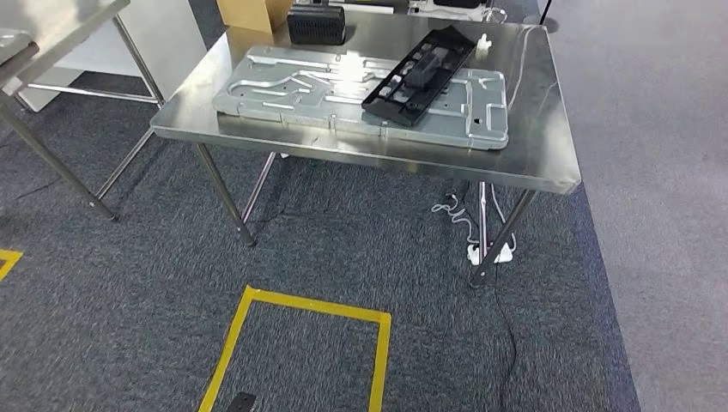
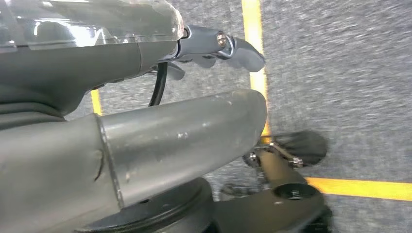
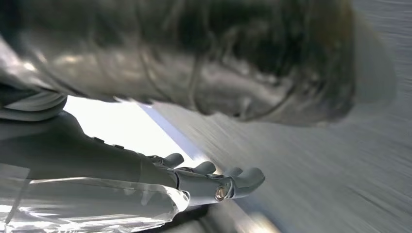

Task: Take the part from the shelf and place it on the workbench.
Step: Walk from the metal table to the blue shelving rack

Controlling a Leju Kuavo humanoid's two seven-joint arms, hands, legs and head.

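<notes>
Already lying on the workbench (image 1: 549, 163) in the head view: black part (image 1: 418, 75), across a grey metal plate (image 1: 283, 90). Hanging over carpet: left hand (image 2: 214, 48), fingers loosely extended, holding nothing; right hand (image 3: 214, 182), likewise. Probably placing done; nothing left but standing back.

High head view onto workbench (image 1: 549, 163); wrist views floorward, close.

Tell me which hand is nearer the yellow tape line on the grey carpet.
Left, probably. The left hand hangs over the yellow tape line, its fingertips overlapping it in that wrist view. The right hand hangs over blurred grey carpet.
</notes>
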